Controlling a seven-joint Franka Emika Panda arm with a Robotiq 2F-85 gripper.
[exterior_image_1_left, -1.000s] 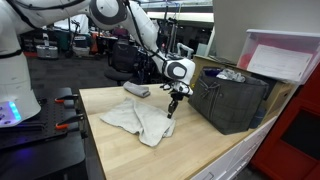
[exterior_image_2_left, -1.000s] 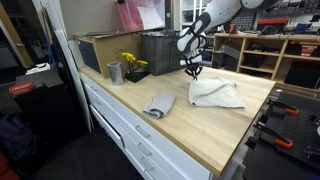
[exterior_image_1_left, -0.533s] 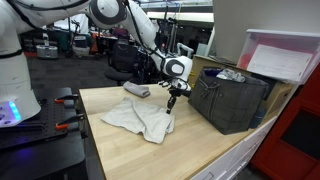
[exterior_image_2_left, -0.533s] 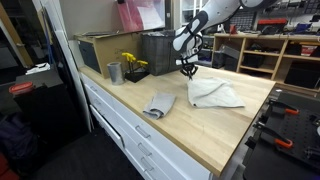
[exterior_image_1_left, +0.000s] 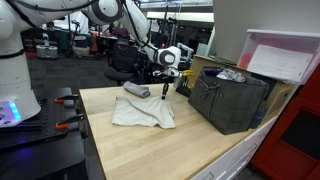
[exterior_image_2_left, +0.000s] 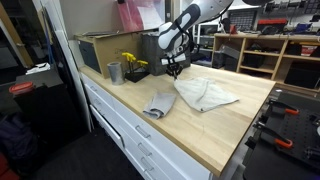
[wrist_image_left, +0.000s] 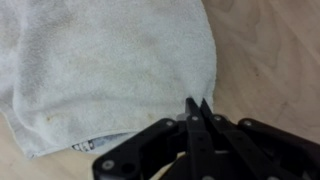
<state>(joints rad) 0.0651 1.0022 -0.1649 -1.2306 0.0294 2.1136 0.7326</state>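
A white towel (exterior_image_1_left: 140, 110) lies spread on the wooden countertop (exterior_image_1_left: 170, 150); it also shows in an exterior view (exterior_image_2_left: 205, 94) and fills the wrist view (wrist_image_left: 110, 70). My gripper (exterior_image_1_left: 165, 92) is shut on the towel's corner, low over the counter beside the dark bin. In the wrist view the fingertips (wrist_image_left: 197, 105) are pinched together on the towel's edge. The gripper also shows in an exterior view (exterior_image_2_left: 176, 72). A small folded grey cloth (exterior_image_1_left: 137, 91) lies beside the towel and also shows in an exterior view (exterior_image_2_left: 158, 104).
A dark bin (exterior_image_1_left: 230, 100) with items in it stands close to the gripper. A metal cup (exterior_image_2_left: 114, 73) and a pot of yellow flowers (exterior_image_2_left: 130, 62) stand further along the counter. A pink-and-white box (exterior_image_1_left: 285, 60) sits beyond the bin.
My gripper has moved across the counter toward the folded grey cloth with the towel's corner in it. The towel has been pulled out flatter.
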